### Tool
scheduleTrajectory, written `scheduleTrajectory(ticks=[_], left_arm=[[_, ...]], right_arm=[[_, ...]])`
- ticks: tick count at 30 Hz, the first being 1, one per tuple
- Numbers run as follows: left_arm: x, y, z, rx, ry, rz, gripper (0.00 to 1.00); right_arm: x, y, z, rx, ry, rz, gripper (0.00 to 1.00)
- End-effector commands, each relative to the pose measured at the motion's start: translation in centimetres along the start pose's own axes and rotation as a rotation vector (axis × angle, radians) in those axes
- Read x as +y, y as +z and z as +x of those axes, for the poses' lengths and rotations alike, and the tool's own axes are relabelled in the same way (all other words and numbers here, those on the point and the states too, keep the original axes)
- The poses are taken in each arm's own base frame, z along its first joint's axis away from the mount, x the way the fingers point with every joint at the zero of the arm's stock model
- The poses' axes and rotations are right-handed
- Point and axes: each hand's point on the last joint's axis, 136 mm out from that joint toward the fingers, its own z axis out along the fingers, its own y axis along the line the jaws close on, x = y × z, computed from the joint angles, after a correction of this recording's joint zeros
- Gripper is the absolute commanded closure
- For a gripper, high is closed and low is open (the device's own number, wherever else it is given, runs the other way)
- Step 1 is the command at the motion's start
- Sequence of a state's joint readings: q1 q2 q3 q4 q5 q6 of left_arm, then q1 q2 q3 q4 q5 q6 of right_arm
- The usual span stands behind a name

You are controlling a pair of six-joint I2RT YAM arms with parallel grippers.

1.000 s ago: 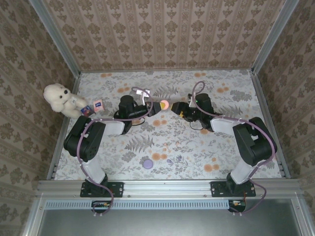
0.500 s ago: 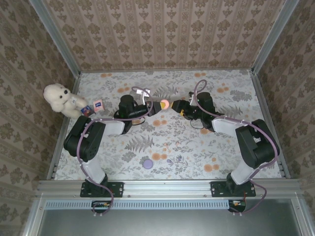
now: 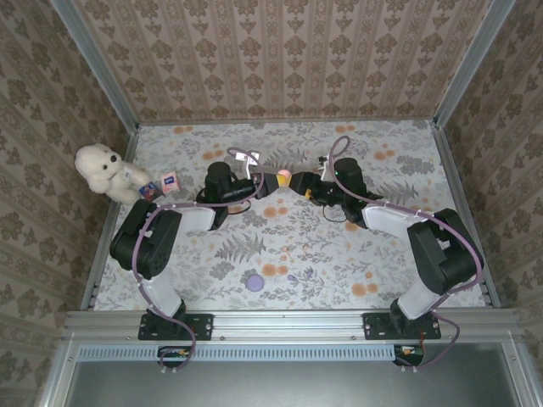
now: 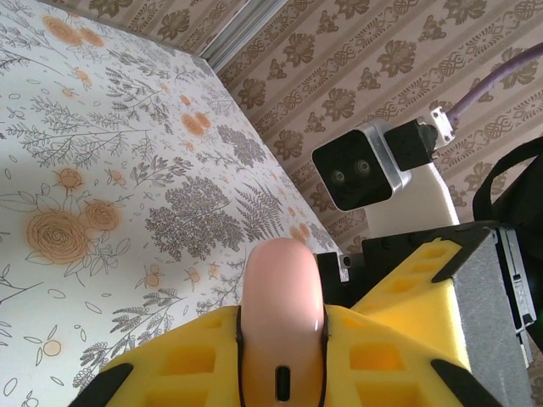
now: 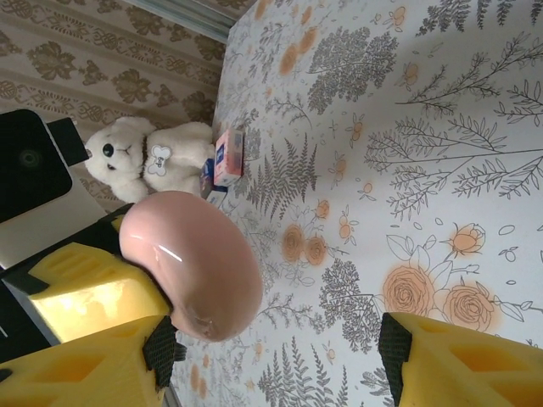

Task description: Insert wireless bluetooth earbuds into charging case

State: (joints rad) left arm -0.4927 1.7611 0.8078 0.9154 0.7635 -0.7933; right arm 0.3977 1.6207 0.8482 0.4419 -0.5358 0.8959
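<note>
The charging case [image 3: 283, 176] is a glossy pink oval with its lid closed, held off the table between the two arms. My left gripper [image 3: 276, 180] is shut on it; in the left wrist view the case [image 4: 282, 297] stands out from between the yellow fingers [image 4: 187, 360] of the left gripper [image 4: 282, 348], a small port facing the camera. My right gripper [image 3: 299, 181] is open just right of the case. In the right wrist view the case [image 5: 191, 271] lies against the left finger [image 5: 102, 339] of the right gripper [image 5: 280, 352], and the other finger stands well apart. The earbuds are hidden.
A white teddy bear [image 3: 103, 170] sits at the table's left edge with small pink and blue boxes [image 3: 170, 180] beside it. A small purple round object [image 3: 255, 281] lies near the front middle. Patterned walls enclose the floral table [image 3: 339, 246].
My right gripper has moved left and slightly back, up to the pink case. The left gripper has kept its hold and stayed almost still.
</note>
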Motion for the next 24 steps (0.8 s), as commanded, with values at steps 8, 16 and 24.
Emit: scheduleTrajectory(ticks=[8,16,24], left_arm=[[-2.1,0.5,-0.7,0.003,0.045,0.058,1.0],[-3.0,0.3,-0.8,0.002,0.054,0.075,1.0],[-3.2,0.4,-0.6,0.006,0.054,0.081,1.0]], right_arm=[[-1.9,0.8,-0.8,-0.014,0.017,0.04,0.35],[-4.2,1.1,-0.8,-0.019,0.054,0.076,0.36],[-4.5,1.5,-0.8,-0.017,0.066,0.079,0.37]])
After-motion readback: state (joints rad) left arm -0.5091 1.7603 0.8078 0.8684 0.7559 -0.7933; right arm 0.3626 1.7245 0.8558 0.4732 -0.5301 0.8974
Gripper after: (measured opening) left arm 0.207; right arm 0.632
